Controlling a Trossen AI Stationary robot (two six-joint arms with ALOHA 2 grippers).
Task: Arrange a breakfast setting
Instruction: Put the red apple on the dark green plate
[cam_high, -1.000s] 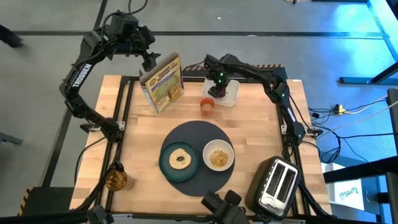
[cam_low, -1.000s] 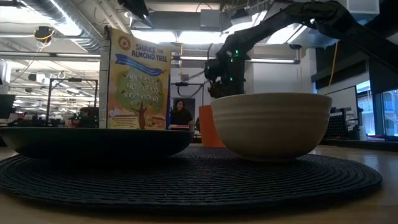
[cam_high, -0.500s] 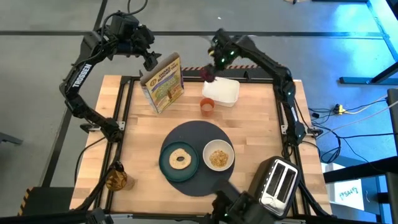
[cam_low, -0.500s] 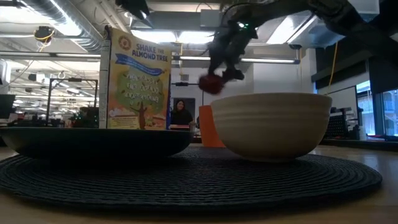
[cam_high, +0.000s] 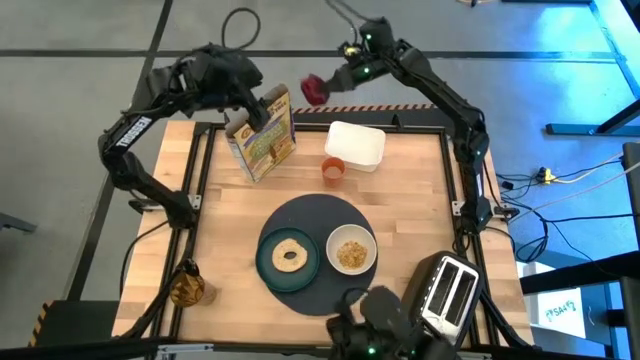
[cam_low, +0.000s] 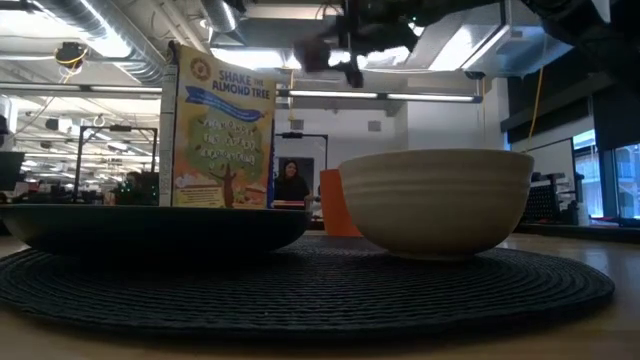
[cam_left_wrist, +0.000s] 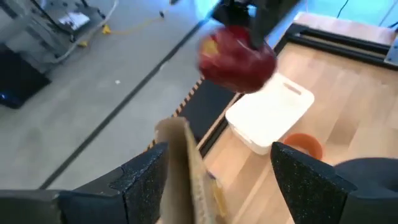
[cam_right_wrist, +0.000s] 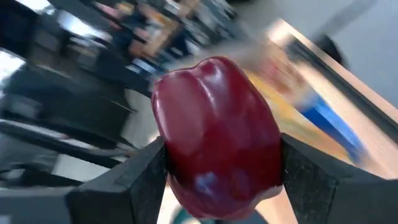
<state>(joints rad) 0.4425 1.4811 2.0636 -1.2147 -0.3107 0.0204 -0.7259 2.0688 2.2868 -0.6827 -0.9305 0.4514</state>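
The right gripper (cam_high: 322, 88) is clamped on the dark red fruit (cam_high: 315, 89), holding it in the air beyond the far edge of the counter (cam_high: 400, 200), above the floor; in the right wrist view the fruit (cam_right_wrist: 214, 137) sits squeezed between the two dark fingers (cam_right_wrist: 124, 180). The left gripper (cam_high: 262, 108) is positioned over the top edge of the upright cereal box (cam_high: 262, 135) at the far left of the counter, with its fingers (cam_left_wrist: 140, 180) spread apart on either side of the box top (cam_left_wrist: 193, 168) and not closed on it. In the left wrist view the fruit (cam_left_wrist: 237, 59) appears just above the white open container (cam_left_wrist: 270, 112). That white container (cam_high: 355, 145) lies at the far centre of the counter, and the small orange cup (cam_high: 333, 169) stands just near of it. The large round dark-grey mat (cam_high: 310, 215) lies at the near centre of the counter. On it, the teal plate (cam_high: 265, 262) sits to the left and carries the ring-shaped bread (cam_high: 290, 255); the white bowl (cam_high: 351, 250) sits to the right, beside the plate, and contains cereal (cam_high: 351, 254). A toaster (cam_high: 445, 295) stands at the near right corner of the counter. In the low view the bowl (cam_low: 435, 200) and the plate (cam_low: 150, 225) rest on the mat (cam_low: 300, 285), with the cereal box (cam_low: 218, 130) upright behind them.
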